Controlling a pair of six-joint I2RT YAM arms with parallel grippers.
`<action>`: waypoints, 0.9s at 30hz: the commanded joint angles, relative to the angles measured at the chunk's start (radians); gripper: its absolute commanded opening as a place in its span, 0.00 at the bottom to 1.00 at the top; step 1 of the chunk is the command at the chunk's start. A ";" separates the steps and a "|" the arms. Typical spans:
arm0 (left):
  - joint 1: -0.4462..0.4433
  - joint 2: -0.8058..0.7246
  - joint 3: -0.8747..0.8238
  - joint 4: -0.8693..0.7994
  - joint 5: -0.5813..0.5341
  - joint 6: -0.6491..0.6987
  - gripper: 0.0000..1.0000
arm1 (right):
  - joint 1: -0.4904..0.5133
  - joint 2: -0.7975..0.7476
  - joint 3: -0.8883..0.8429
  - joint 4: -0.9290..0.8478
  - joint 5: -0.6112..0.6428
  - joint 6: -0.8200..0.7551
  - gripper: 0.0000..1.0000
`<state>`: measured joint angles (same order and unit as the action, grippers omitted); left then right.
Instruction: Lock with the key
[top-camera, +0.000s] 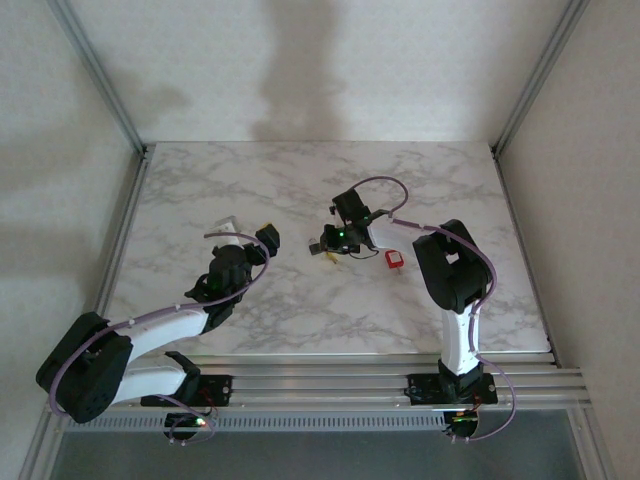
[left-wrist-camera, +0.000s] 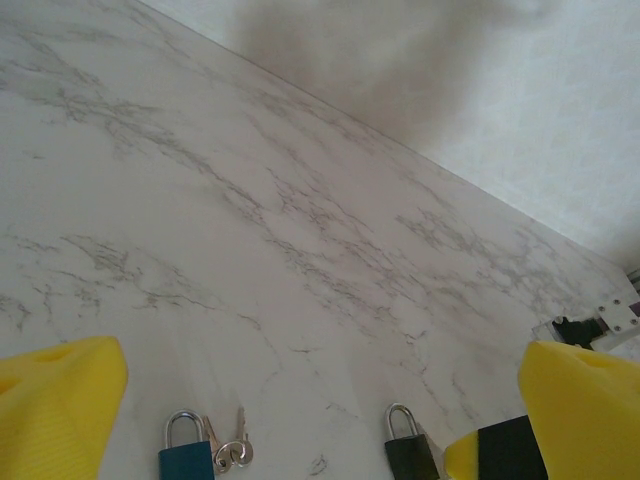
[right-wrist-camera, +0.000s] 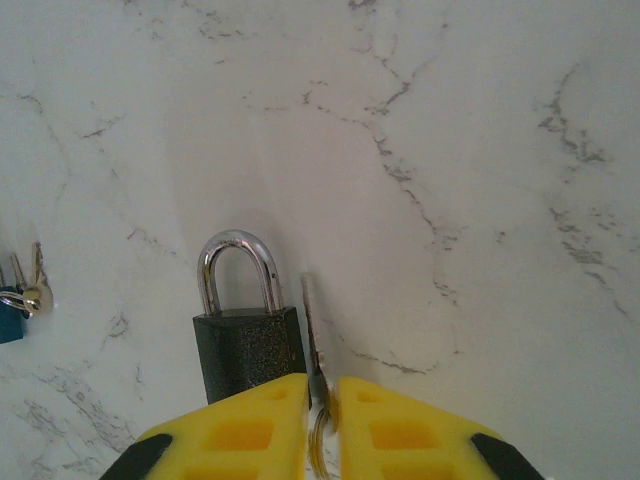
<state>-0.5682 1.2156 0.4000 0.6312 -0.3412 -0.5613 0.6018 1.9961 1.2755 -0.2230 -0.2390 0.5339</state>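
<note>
Right gripper (right-wrist-camera: 322, 398), narrow, pinching key (right-wrist-camera: 311, 325) just right of black padlock (right-wrist-camera: 248, 350): slack pinch risks key slipping.

- the black padlock (right-wrist-camera: 245, 345) has its near end tucked under the right tool (right-wrist-camera: 322, 395), yellow fingers (right-wrist-camera: 240, 430) covering it
- the key (right-wrist-camera: 311, 325) is pinched in there too, so its head is mostly hidden
- the blue padlock (left-wrist-camera: 186, 455) gets chopped off by the near edge in the left wrist shot
- from the top camera, the red thing (top-camera: 393, 261) on the tabletop (top-camera: 250, 180) is tiny but plain to see
</note>
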 joint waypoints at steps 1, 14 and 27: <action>-0.007 0.009 0.031 -0.010 -0.013 -0.014 1.00 | -0.007 0.012 0.022 -0.016 -0.016 -0.015 0.16; -0.008 0.010 0.031 -0.010 -0.013 -0.015 1.00 | -0.006 -0.063 0.005 -0.026 0.004 -0.016 0.40; -0.007 0.015 0.033 -0.010 -0.011 -0.017 1.00 | -0.008 -0.311 -0.109 -0.055 0.127 -0.017 0.88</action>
<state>-0.5682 1.2221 0.4049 0.6308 -0.3412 -0.5682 0.5999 1.7435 1.2064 -0.2455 -0.1757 0.5220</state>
